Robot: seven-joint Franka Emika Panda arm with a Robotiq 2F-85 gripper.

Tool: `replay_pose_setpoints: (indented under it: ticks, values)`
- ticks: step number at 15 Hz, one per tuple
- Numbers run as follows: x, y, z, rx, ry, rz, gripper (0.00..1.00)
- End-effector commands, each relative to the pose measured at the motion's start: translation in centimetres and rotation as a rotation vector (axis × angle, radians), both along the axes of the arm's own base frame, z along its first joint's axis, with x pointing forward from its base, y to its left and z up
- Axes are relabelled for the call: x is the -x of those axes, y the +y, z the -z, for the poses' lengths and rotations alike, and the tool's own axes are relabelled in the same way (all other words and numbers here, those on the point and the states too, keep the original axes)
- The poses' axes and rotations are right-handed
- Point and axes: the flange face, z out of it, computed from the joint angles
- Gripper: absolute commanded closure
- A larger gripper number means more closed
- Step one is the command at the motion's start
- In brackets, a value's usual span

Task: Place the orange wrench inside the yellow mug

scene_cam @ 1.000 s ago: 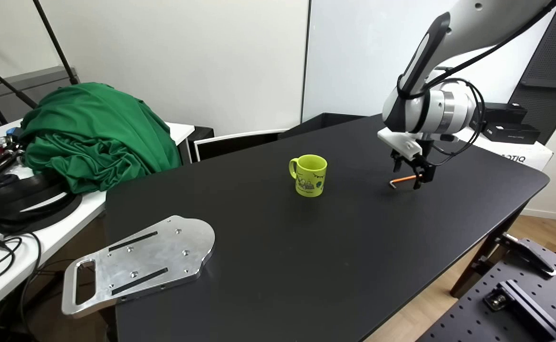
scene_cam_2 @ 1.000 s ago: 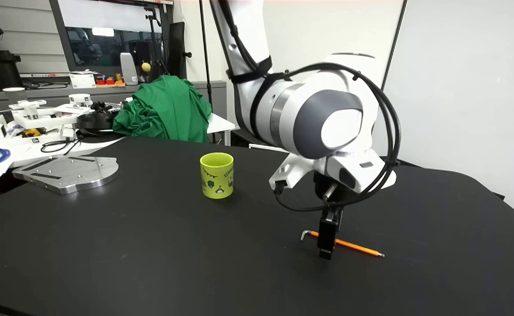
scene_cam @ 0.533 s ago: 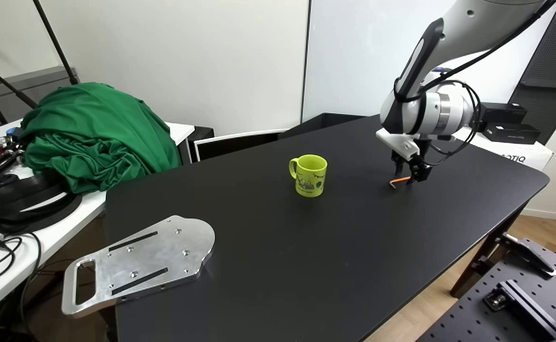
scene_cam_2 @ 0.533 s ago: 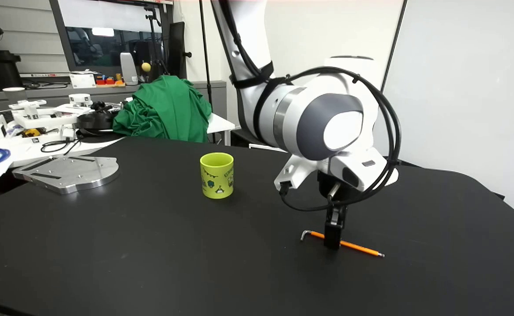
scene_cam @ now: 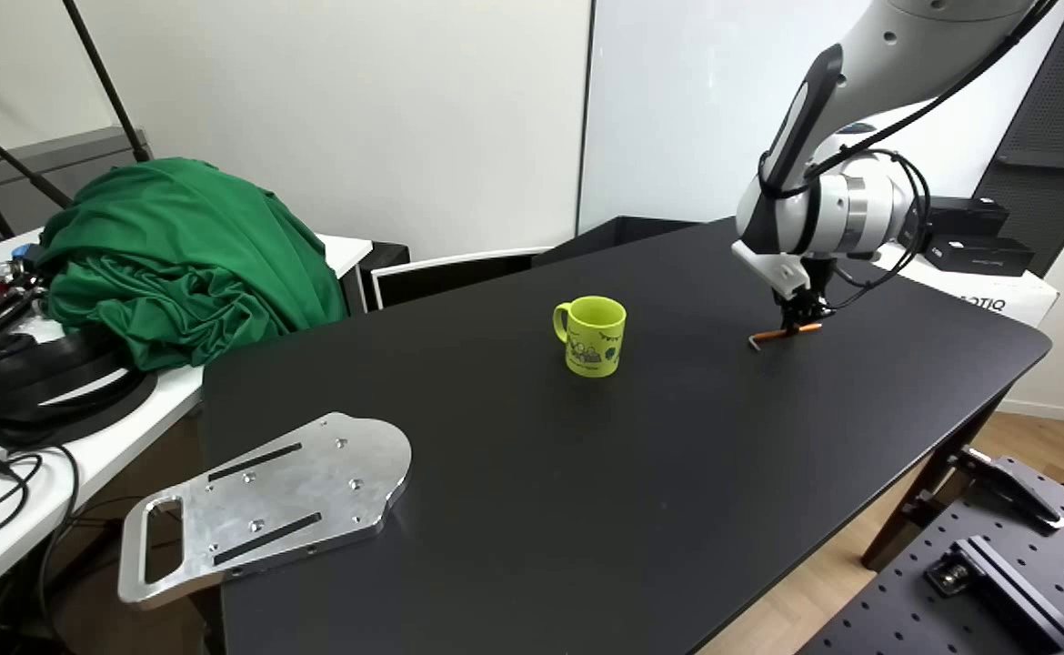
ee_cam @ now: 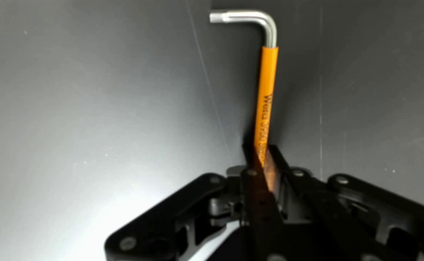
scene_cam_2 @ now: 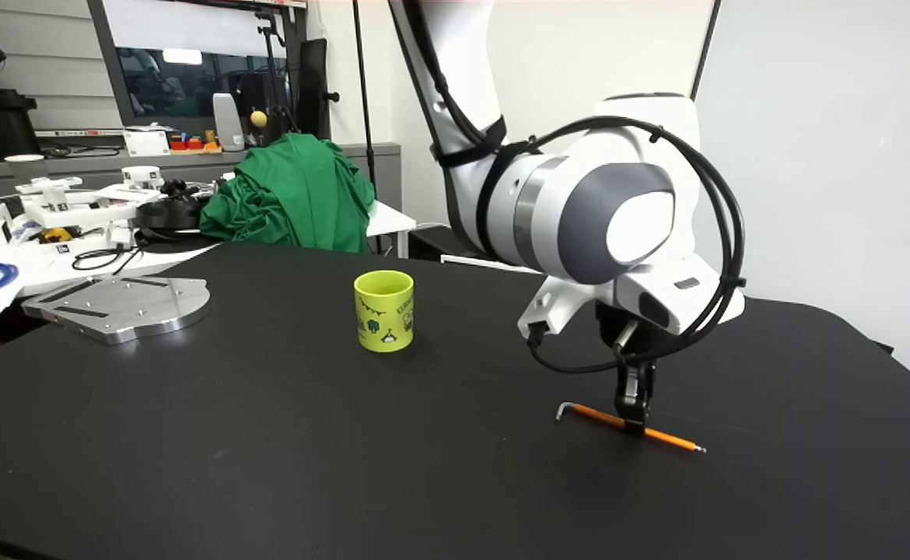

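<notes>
Gripping the orange wrench (ee_cam: 266, 94) mid-shaft, the end effector (scene_cam_2: 635, 428) is low at the counter (scene_cam: 659, 509), nearer its rounded corner than the yellow mug (scene_cam: 594, 350) stands; so narrow a pinch could let the shaft swivel and miss the mug.

In an exterior view the black table (scene_cam: 496, 509) was seen from high up, the arm (scene_cam: 823, 118) farther off; in an exterior view from lower, nearer the arm, with the green cloth (scene_cam_2: 292, 194) beyond. Both exterior views shared the yellow mug (scene_cam_2: 384, 315) and orange wrench (scene_cam_2: 598, 416); the wrist view faced down, close over the wrench.
</notes>
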Motion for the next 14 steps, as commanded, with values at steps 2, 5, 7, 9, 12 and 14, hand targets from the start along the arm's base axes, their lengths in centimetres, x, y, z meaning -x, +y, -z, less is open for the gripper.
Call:
replay_pose_setpoints:
  ticks: [2, 5, 7, 9, 12, 14]
  values:
    - [-1.2, -1.7, -0.9, 0.023, 0.005, 0.099, 0.98]
    - [-2.3, -0.1, -2.9, -0.065, 0.013, 0.133, 0.98]
    - [-3.3, 1.4, -4.5, -0.130, 0.019, 0.145, 0.98]
    - [-4.4, 3.4, -6.6, -0.218, 0.029, 0.155, 0.98]
    - [-6.0, 6.1, -10.9, -0.353, -0.020, 0.159, 0.98]
    - [-6.7, 7.4, -13.7, -0.451, -0.054, 0.172, 0.98]
